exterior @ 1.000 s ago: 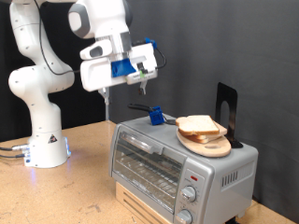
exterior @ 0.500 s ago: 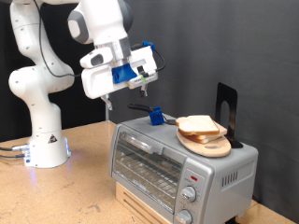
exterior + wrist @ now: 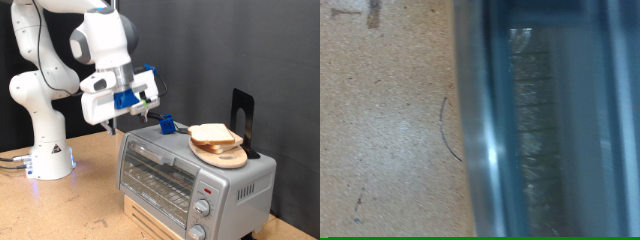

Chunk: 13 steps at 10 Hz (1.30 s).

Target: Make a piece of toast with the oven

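Far left of the exterior view: white arm base point(image 3: 45, 150) standing on the wooden worktop point(image 3: 60, 210), cables trailing off toward the frame's left edge.

Centre, upper half: pincer point(image 3: 148, 103) hanging in the air above the left end of the oven point(image 3: 190, 175), close to its top but apart from it. Open — fingers well apart, though small and partly lost against the dark backdrop. Nothing seen between them.

Just right of that, on the oven's roof: a small blue object point(image 3: 167, 125) with a dark handle-like part.

Lower centre to right: silver oven with glass door shut, wire rack visible behind the glass and bare as far as can be seen, two round knobs stacked at the right end under a red mark. Oven raised on a pale wooden block.

Right, on the oven's roof: round wooden plate point(image 3: 229, 156) carrying the piece of toast point(image 3: 212, 134), pale bread with tan crust, seemingly more than one slice stacked. Behind the plate, a black upright stand point(image 3: 241, 115).

Wrist view: worktop grain point(image 3: 380, 120) beside the oven's metal edge and glass point(image 3: 535, 120), blurred; pincer fingers not visible there.
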Available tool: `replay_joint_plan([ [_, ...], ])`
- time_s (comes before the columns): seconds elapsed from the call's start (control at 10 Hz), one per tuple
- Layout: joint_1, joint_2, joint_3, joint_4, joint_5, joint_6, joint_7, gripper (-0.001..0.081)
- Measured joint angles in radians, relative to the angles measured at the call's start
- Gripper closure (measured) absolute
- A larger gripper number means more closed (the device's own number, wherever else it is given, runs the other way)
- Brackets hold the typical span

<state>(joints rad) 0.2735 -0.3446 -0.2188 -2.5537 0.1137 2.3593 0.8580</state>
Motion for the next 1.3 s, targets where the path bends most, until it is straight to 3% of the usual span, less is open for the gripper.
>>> replay_joint_plan([
  [0.4,-0.009,0.055,0.001,-0.066,-0.037,0.131,0.028,0.0000],
  [0.6,-0.017,0.055,-0.001,-0.069,-0.038,0.138,0.028,0.0000],
  [1.3,-0.162,0.096,-0.006,-0.071,-0.193,0.143,0.117,0.0000],
])
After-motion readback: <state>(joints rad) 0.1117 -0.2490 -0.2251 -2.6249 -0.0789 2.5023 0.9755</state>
